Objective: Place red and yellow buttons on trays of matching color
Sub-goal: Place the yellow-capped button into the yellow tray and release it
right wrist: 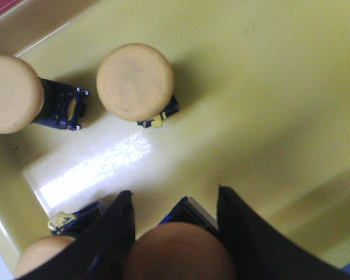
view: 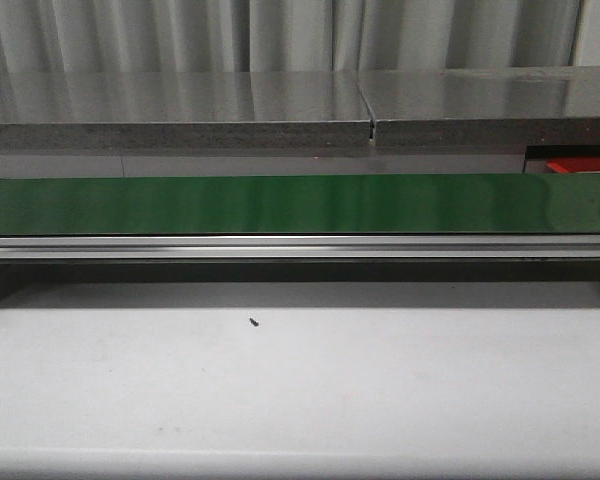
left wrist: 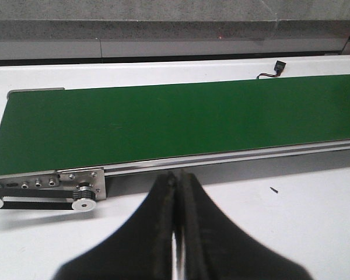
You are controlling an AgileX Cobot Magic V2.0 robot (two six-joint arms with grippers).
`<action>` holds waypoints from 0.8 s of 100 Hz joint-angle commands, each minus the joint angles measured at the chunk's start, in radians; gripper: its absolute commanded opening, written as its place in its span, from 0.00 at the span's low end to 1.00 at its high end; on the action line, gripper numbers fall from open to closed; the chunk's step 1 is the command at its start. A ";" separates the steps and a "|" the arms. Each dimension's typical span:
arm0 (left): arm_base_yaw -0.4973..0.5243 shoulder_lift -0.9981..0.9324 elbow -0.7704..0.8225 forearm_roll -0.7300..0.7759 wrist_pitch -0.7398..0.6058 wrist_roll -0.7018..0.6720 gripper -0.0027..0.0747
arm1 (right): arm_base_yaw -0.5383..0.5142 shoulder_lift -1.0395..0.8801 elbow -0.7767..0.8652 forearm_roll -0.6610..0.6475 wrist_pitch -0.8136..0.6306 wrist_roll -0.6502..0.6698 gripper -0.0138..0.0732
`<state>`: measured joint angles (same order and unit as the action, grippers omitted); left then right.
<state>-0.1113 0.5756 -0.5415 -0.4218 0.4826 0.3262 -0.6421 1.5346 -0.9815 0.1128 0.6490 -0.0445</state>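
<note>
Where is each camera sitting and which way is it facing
Front view: looks forward across the white table at the green belt; no arm shows.
Left wrist view: over the same belt, left pincer closed.
Right wrist view: down into the yellow tray, right pincer around a yellow button.
Front and left wrist views share the belt.

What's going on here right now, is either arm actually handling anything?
The right gripper is over the yellow tray, its fingers around a yellow button. Two more yellow buttons already sit in that tray, and part of another shows beside the fingers. The left gripper is shut and empty, hanging near the green conveyor belt, which carries nothing. Whether the held button is released yet can't be told.
</note>
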 commanded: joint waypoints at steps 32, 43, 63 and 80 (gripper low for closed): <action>-0.007 0.006 -0.028 -0.023 -0.069 -0.010 0.01 | 0.015 0.049 -0.020 0.011 -0.116 -0.001 0.25; -0.007 0.006 -0.028 -0.023 -0.071 -0.010 0.01 | 0.036 0.053 -0.020 0.011 -0.120 -0.001 0.25; -0.007 0.006 -0.028 -0.023 -0.071 -0.010 0.01 | 0.048 0.063 -0.020 0.011 -0.116 -0.001 0.25; -0.007 0.006 -0.028 -0.023 -0.071 -0.010 0.01 | 0.048 0.092 -0.020 0.011 -0.114 -0.001 0.25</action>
<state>-0.1113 0.5756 -0.5415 -0.4233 0.4826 0.3262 -0.5933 1.6471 -0.9815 0.1200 0.5705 -0.0445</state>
